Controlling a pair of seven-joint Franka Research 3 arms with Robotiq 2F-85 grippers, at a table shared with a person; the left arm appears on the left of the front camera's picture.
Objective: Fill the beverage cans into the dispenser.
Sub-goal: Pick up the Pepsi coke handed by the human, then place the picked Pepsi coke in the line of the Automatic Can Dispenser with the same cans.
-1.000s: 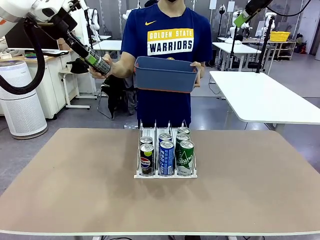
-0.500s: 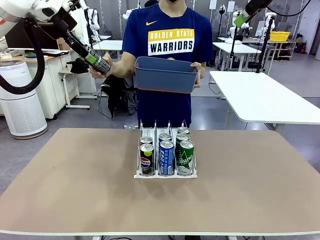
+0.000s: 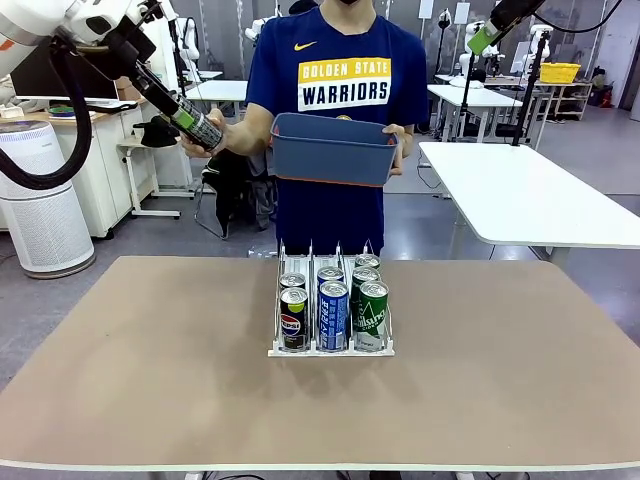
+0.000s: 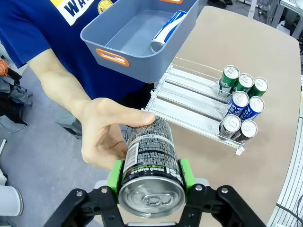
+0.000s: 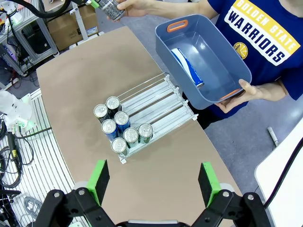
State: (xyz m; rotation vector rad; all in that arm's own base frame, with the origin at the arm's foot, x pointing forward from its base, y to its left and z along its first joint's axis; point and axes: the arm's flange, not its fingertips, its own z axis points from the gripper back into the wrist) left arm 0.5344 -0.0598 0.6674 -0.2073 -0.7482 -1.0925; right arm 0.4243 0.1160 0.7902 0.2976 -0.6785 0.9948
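The white-and-clear dispenser (image 3: 330, 350) on the beige-brown counter (image 3: 150, 380) has black cans (image 3: 294, 322) in its left lane, the front one with a red, white and blue Pepsi logo, blue cans (image 3: 333, 315) with white print in the middle and green cans (image 3: 372, 318) with white lettering on the right, all silver on top. Behind the dispenser the bin (image 3: 330, 150) is slate blue with orange handles, and the held can (image 4: 149, 146) in the black, green-padded left gripper (image 4: 150, 174) is black with white print.
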